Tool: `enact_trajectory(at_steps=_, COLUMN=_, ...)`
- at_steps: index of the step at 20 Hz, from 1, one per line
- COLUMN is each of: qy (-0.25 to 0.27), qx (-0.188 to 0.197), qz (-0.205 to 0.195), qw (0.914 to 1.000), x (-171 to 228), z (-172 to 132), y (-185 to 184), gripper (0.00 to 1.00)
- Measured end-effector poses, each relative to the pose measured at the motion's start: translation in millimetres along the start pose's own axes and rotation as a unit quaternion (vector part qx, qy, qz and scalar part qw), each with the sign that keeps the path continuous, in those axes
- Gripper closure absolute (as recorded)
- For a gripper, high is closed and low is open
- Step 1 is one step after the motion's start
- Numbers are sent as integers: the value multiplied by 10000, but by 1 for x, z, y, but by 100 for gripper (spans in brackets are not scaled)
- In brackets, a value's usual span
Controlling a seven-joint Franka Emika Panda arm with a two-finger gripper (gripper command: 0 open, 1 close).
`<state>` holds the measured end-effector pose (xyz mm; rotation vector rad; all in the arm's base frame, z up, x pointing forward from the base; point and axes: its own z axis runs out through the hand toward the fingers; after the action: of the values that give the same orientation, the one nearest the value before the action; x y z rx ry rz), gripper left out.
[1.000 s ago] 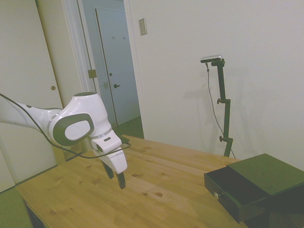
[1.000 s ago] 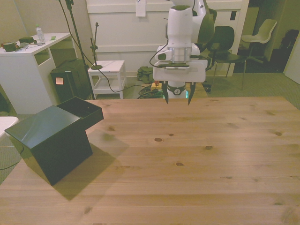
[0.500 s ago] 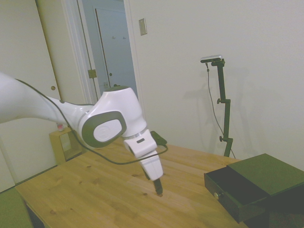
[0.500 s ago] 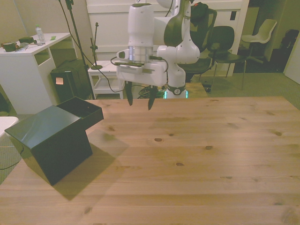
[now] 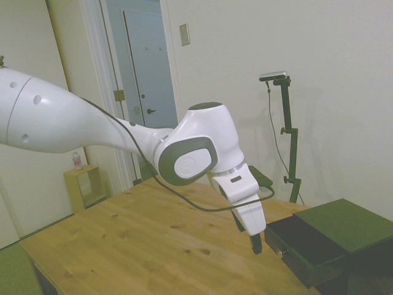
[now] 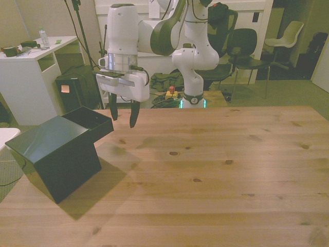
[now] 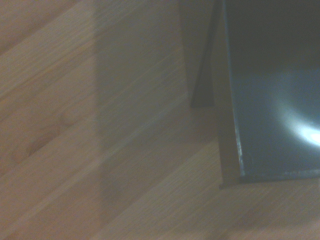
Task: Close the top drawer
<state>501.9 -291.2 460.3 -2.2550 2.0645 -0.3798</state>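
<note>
The wooden table (image 6: 216, 170) fills the lower frame, bare to the front view's right. At its left edge sits the black cabinet (image 6: 54, 154), its top drawer (image 6: 92, 121) pulled out. The gripper (image 6: 123, 117), fingers parted, empty, hangs just beside the drawer's front. Best to drop level with the front panel and push squarely, avoiding the knob (image 5: 279, 252).

Side, front — both cover table (image 6: 216, 170); wrist close.
</note>
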Motion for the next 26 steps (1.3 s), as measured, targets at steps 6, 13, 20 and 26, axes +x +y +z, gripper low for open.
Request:
enact_trajectory(at_steps=6, qy=-25, qx=-16, qz=33, qw=10000, x=4, z=3, y=-5, gripper=100)
enact_trajectory(at_steps=13, qy=-38, qx=-14, qz=35, qw=10000, x=3, z=3, y=-6, gripper=100)
enact_trajectory(at_steps=20, qy=-11, qx=-13, qz=118, qw=9999, x=11, z=1, y=-1, gripper=100)
enact_trajectory(at_steps=26, qy=22, qx=-11, qz=309, qw=9995, x=29, z=0, y=10, gripper=100)
